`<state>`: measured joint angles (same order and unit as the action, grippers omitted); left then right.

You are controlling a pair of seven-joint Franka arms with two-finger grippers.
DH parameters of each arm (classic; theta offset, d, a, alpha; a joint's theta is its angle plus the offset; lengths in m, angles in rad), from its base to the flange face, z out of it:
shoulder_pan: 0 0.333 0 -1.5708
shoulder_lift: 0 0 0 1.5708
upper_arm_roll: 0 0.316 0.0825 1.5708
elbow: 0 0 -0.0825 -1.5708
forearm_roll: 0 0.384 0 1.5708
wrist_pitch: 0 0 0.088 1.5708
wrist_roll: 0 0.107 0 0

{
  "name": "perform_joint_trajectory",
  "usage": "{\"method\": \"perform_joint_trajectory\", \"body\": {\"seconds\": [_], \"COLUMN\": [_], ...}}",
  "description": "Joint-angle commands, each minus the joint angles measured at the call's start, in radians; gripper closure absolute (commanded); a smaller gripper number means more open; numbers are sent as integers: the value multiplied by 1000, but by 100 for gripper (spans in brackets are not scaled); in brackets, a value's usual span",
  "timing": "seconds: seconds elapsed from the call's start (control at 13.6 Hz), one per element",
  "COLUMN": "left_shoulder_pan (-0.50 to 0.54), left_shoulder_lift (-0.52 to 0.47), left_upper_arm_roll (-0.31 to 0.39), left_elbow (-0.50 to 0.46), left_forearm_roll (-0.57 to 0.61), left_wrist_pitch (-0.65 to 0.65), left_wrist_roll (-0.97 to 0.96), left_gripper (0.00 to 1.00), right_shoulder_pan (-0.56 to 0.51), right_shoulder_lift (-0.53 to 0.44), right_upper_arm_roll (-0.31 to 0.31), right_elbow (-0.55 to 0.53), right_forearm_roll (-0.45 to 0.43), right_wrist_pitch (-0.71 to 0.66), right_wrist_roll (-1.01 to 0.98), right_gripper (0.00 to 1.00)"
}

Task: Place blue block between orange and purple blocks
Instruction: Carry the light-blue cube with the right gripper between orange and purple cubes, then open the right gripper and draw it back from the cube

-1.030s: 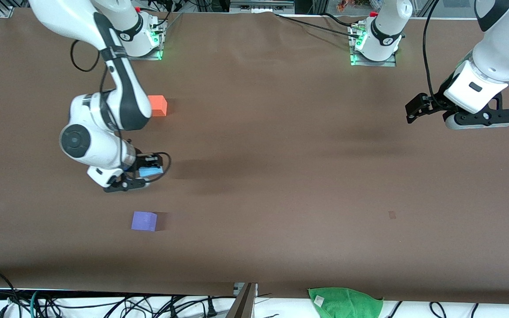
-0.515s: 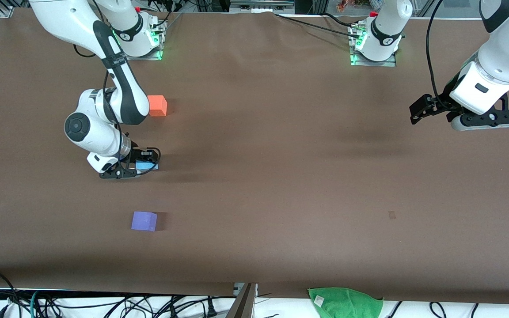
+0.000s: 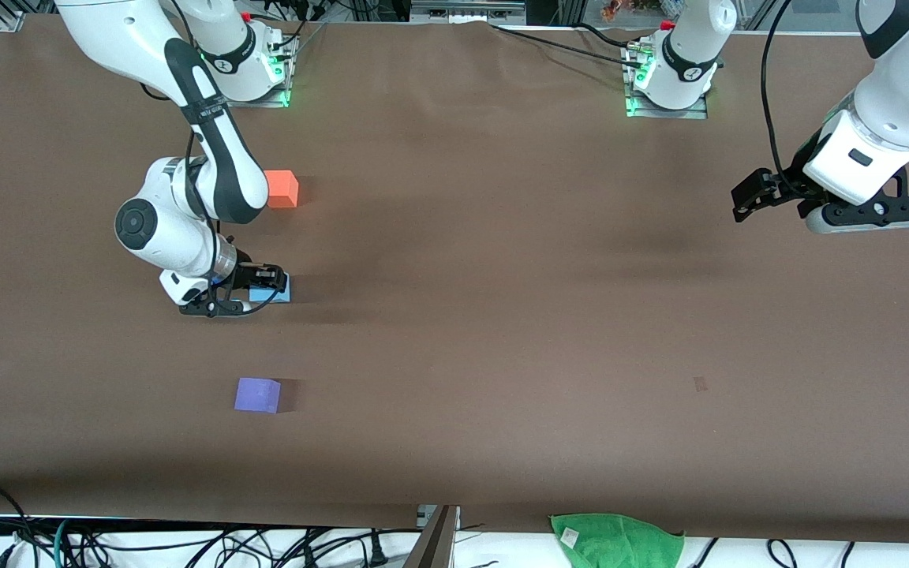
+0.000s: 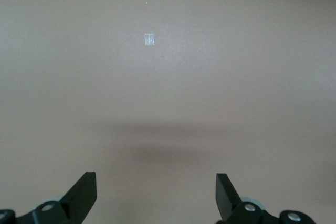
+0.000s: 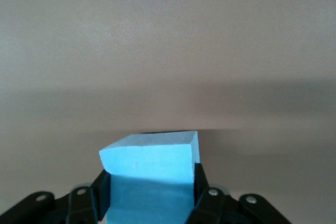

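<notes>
Three cubes sit on the brown surface (image 3: pixel 454 237), one of each colour, all toward the right arm's end. One orange block (image 3: pixel 282 188) lies nearest the robots' bases. One blue block (image 3: pixel 268 293) rests on the surface between the other two, nearer the front camera than the orange one and farther from it than the one purple block (image 3: pixel 257 394); it stands well apart from both. The three form a rough line running toward the front camera.

The right pincer (image 3: pixel 263 286) is down at the surface with its fingers pinching the blue block (image 5: pixel 152 171) on two sides; the right wrist view shows the cube's pale top face between the two dark fingers (image 5: pixel 202 195), its base at the surface.

One green cloth (image 3: pixel 617 541) lies folded off the surface's near edge, toward the left arm's end, and one small pale mark (image 3: pixel 700 384) shows on the brown cover there.

The left arm waits, its left pincer (image 3: pixel 770 193) hanging over bare surface at its own end, fingers (image 4: pixel 84 192) spread wide with nothing between them.
</notes>
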<state>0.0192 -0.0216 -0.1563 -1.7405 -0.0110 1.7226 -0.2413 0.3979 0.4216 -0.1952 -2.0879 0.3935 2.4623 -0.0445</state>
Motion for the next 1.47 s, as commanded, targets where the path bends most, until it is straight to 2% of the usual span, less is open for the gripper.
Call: {"method": "perform_joint_trajectory", "body": {"seconds": [0.0, 0.37, 0.52, 0.74, 1.03, 1.18, 1.4], "left_shoulder_pan": [5, 5, 5, 5, 5, 5, 5], "left_shoulder_lift": [0, -1, 0, -1, -1, -1, 0], "left_upper_arm_roll": [0, 0, -2, -2, 0, 0, -2], "left_elbow": [7, 7, 7, 7, 7, 7, 7], "left_forearm_roll": [-14, -14, -14, -14, -14, -14, -14], "left_wrist_pitch": [-6, -8, -8, -8, -8, -8, -6], "left_wrist_roll": [28, 28, 28, 30, 28, 28, 28], "left_gripper": [0, 0, 0, 0, 0, 0, 0], "right_shoulder_pan": [-7, -7, -7, -8, -7, -7, -7], "right_shoulder_lift": [-12, -11, -12, -27, -105, -158, -239], "right_upper_arm_roll": [11, 10, 8, 5, -15, -41, -85], "right_elbow": [-24, -18, -8, 14, 37, 76, 179], "right_forearm_roll": [37, 44, 44, 42, 21, -60, -134], "right_wrist_pitch": [17, 15, 6, 1, -55, -148, -372], "right_wrist_roll": [-3, -2, -2, 3, 11, 11, 14], "right_gripper": [60, 28, 2, 1, 1, 1, 1]}}
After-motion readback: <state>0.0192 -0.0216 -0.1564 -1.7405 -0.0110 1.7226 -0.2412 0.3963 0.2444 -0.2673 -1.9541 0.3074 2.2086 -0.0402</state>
